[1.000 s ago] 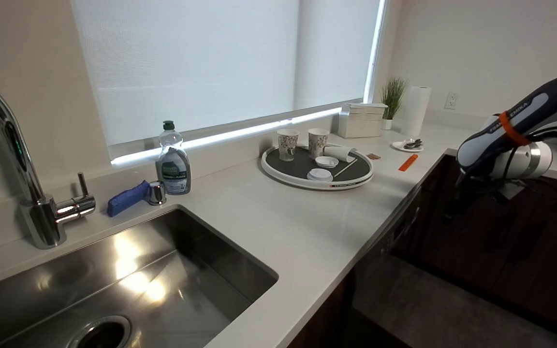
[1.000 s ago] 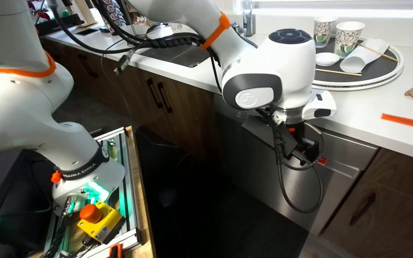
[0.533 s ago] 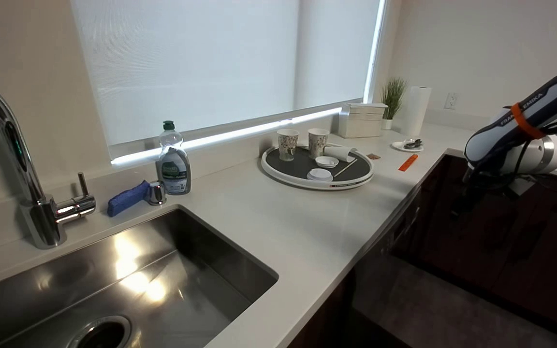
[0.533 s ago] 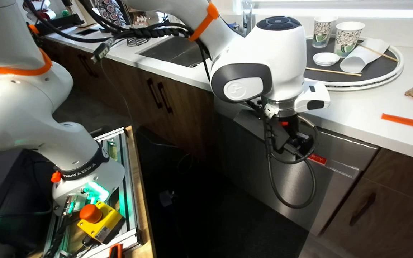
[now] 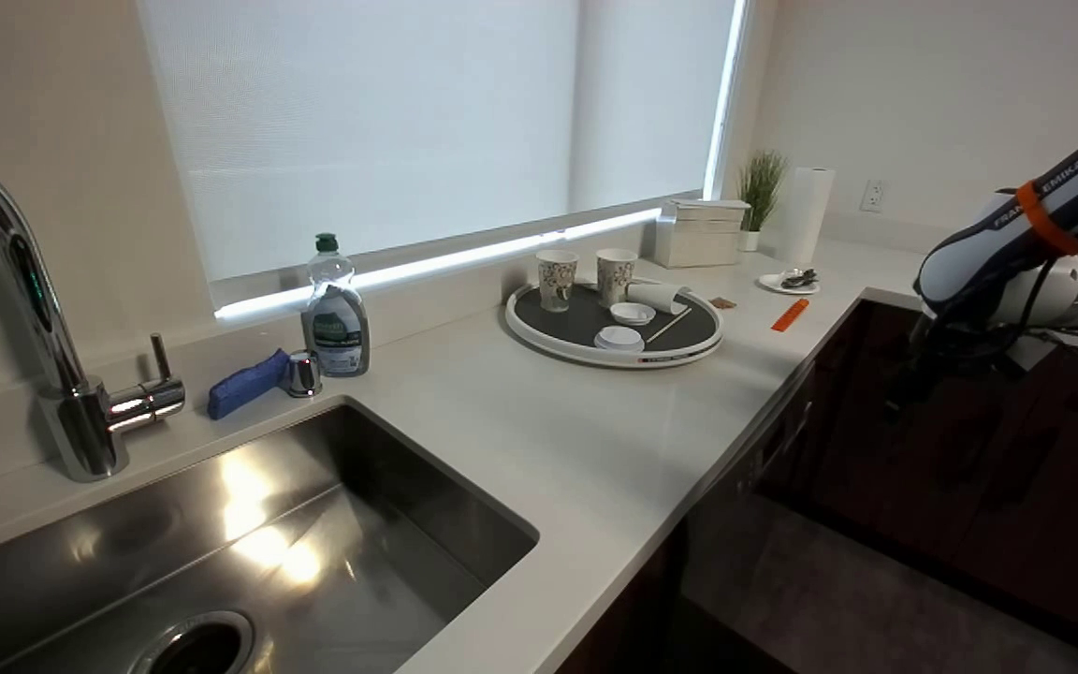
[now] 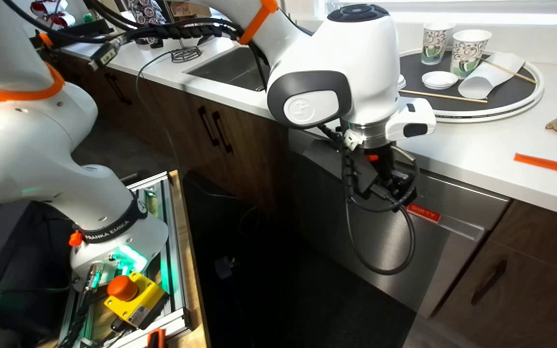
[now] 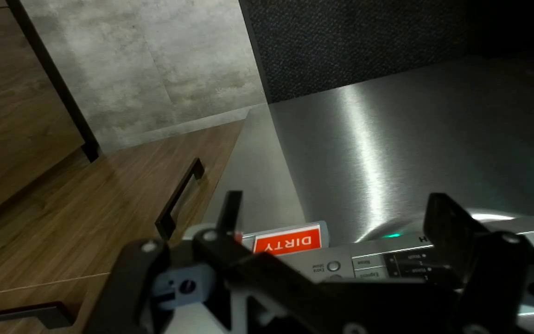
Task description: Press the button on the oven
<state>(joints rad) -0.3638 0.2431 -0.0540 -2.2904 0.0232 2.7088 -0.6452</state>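
My gripper (image 7: 335,208) is open, its two black fingers wide apart with nothing between them. In an exterior view it (image 6: 394,186) hangs below the counter edge, in front of a built-in steel appliance (image 6: 433,261). In the wrist view the steel front (image 7: 327,162) fills the right side. Its control strip (image 7: 311,260) lies behind the fingers, with a round button (image 7: 333,266). A second button is partly hidden by the gripper body. A red DIRTY label (image 7: 288,240) sits beside the strip. No dark glossy oven front with buttons can be made out.
The white counter (image 6: 486,159) overhangs the steel front. A round tray (image 6: 496,104) with paper cups stands on it, near an orange strip (image 6: 551,165). Wooden cabinets (image 6: 520,275) with black handles flank the appliance. A cable loop (image 6: 380,270) hangs below my gripper. A sink (image 5: 361,524) is nearby.
My arm and open gripper have moved steadily, left and slightly up in an exterior view, rightward in the view with the sink in front. The DIRTY label has come into full view.
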